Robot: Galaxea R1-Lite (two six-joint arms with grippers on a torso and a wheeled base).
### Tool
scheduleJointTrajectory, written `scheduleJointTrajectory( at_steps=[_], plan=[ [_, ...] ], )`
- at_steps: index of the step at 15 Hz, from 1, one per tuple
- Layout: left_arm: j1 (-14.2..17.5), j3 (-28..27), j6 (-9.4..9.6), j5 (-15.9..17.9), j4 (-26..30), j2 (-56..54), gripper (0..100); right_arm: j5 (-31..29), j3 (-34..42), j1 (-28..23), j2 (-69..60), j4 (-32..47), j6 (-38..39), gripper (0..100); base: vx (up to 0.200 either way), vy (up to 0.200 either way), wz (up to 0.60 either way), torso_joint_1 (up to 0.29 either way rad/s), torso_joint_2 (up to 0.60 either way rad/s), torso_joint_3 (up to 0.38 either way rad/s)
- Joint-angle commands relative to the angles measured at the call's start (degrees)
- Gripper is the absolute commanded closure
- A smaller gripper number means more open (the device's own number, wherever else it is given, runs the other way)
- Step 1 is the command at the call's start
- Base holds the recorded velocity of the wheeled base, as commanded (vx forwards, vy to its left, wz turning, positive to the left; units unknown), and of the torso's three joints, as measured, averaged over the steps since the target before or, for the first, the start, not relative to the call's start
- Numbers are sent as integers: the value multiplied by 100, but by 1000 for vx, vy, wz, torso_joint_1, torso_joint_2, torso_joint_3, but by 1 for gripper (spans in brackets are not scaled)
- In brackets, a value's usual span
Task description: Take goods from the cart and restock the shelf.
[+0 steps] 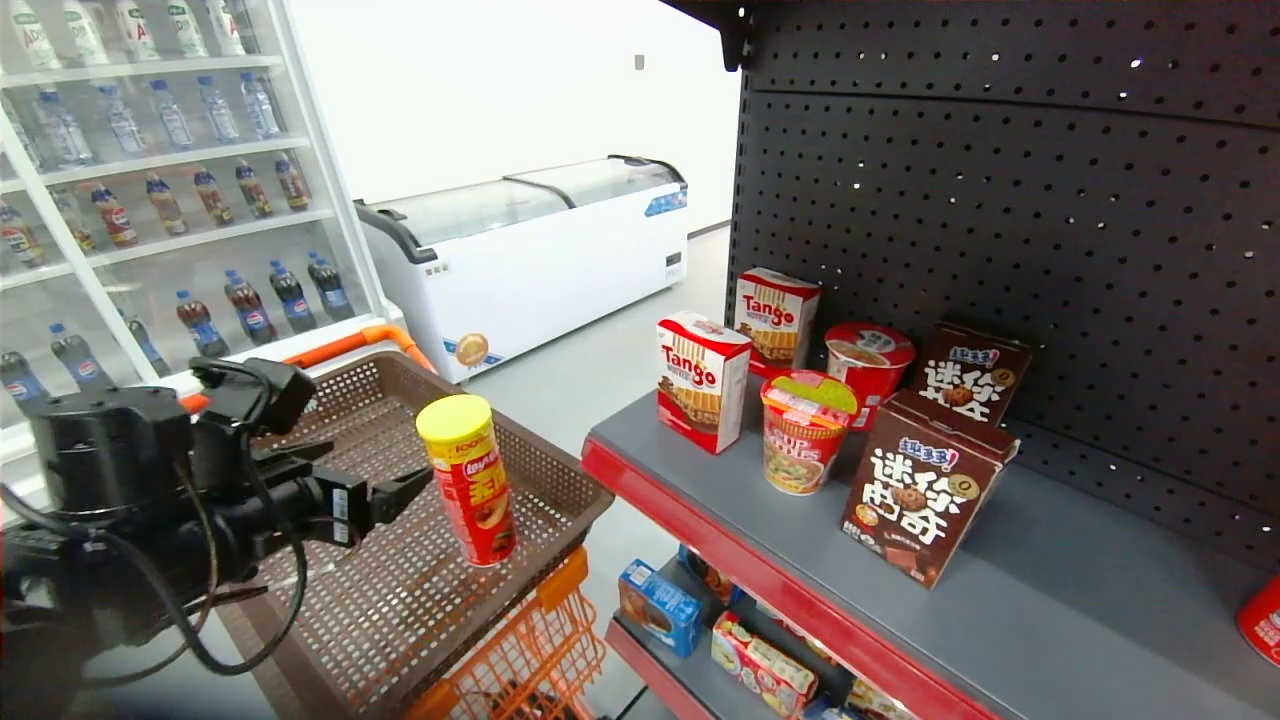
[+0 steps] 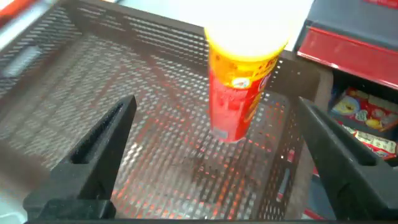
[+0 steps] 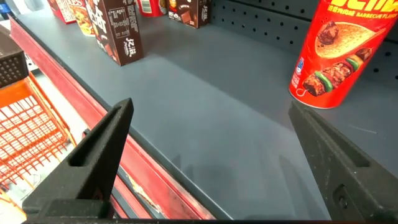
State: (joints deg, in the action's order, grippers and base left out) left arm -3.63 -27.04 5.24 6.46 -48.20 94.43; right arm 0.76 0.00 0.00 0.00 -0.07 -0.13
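A red chip can with a yellow lid (image 1: 468,480) stands upright in the brown basket (image 1: 560,470) on top of the orange cart (image 1: 520,660). My left gripper (image 1: 405,492) is open just left of the can, its tips close to it without holding it. In the left wrist view the can (image 2: 239,81) stands ahead between the spread fingers (image 2: 102,143). My right gripper (image 3: 211,109) hangs open over the bare grey shelf board (image 3: 205,93), near a red barbecue chip can (image 3: 336,53) that stands on it.
The shelf (image 1: 1050,600) carries two wafer boxes (image 1: 700,380), two cup noodles (image 1: 805,430) and two brown cookie boxes (image 1: 925,490), with a pegboard wall behind. A red can (image 1: 1262,620) stands at the far right. Lower shelves hold snack packs (image 1: 658,605). A drinks fridge (image 1: 150,200) and a chest freezer (image 1: 530,260) stand behind.
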Motion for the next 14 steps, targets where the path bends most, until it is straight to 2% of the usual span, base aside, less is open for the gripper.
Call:
scheduleJointTrajectory(
  at_steps=[1,4,6,8,9,13,14],
  plan=[
    [-182,-627,3,154,-260,1289,0,4,0,0,0,-1,5,0,0,0,0,0,0,0],
    [-410,-1198,3,321,-313,1842,0,4,0,0,0,-1,-4,0,0,0,0,0,0,0],
    [-498,-1304,56,356,-330,2062,0,4,0,0,0,-1,5,0,0,0,0,0,0,0],
    [-480,-1357,232,347,-321,2247,0,4,0,0,0,-1,5,0,0,0,0,0,0,0],
    [-454,-1348,205,365,-313,2273,0,4,0,0,0,-1,-4,0,0,0,0,0,0,0],
    [-357,-1401,135,795,-313,2282,0,4,0,0,0,-1,-4,0,0,0,0,0,0,0],
    [-357,-1427,153,787,-313,2273,0,4,0,0,0,-1,5,0,0,0,0,0,0,0]
  ],
)
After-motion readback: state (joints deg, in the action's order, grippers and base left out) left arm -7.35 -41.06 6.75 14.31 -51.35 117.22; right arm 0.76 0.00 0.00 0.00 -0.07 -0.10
